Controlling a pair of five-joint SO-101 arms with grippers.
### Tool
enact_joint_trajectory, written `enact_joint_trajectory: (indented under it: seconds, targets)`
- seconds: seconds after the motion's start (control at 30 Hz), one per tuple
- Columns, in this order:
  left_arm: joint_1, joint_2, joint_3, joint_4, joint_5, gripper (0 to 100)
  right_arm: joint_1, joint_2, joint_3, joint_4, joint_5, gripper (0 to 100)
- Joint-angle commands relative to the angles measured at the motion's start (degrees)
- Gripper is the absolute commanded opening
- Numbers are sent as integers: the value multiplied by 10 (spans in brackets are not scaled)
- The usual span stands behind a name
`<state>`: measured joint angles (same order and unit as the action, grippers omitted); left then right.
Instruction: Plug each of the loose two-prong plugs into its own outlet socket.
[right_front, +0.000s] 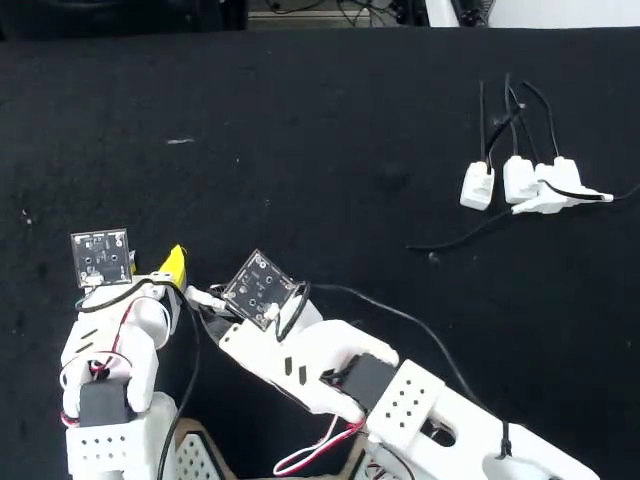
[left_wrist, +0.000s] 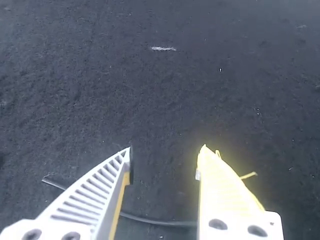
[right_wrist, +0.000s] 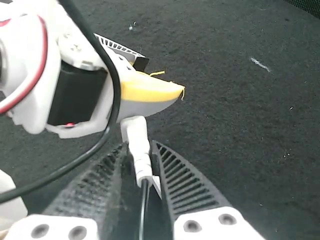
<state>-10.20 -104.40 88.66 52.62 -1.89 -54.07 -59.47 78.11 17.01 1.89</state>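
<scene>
A black table (right_front: 300, 130) is carrying two robot arms along its near edge. The right gripper (right_wrist: 139, 146) is clenching a white two-prong plug (right_wrist: 138, 134) between its black ribbed fingers, with the plug's black cord (right_wrist: 142, 210) trailing back between them. The plug is sitting near the front left of the table, just beside the left gripper (left_wrist: 165, 152), whose yellow fingertip is coming very close to it; whether the two are touching cannot be told. The left gripper is standing released; its white and yellow fingers are parted, with only a black cord on the table between them.

A cluster of white outlet blocks (right_front: 518, 180) with thin black cords is lying toward the far right of the table, well apart from both arms; the pieces are too small to tell which are sockets, which are plugs, or whether any are already joined.

Judging from this, the task is looking early; one plug is in hand but nowhere near a socket. Carrying it across, lining up the prongs and pushing it in are all remaining; so is the same work for any other loose plug.
</scene>
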Motion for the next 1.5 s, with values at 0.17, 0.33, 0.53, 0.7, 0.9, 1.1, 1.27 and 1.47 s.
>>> enact_joint_trajectory:
  seconds: [0.17, 0.33, 0.53, 0.7, 0.9, 1.1, 1.27, 1.47]
  targets:
    - [-46, 4, -26, 0, -4, 223, -2, -15, -22, -5, -4, 10]
    - [-47, 4, -30, 0, -4, 223, -2, -15, -21, -4, -4, 10]
    - [-72, 4, -42, 1, -3, 223, -2, -15, -23, 15, 17, 10]
    - [-140, 4, -65, 1, 54, 223, 11, -15, -22, 18, 22, 10]
    - [-177, 4, -64, -1, 79, 223, 57, -15, -30, 42, 21, 10]
    - [-177, 4, -18, -54, 78, 223, 136, -15, -153, 213, 48, 10]
    - [-176, 4, -1, -68, 79, 223, 157, -15, -241, 333, 60, 10]
    - [-175, 4, -1, -69, 79, 223, 157, 12, -280, 370, 60, 10]
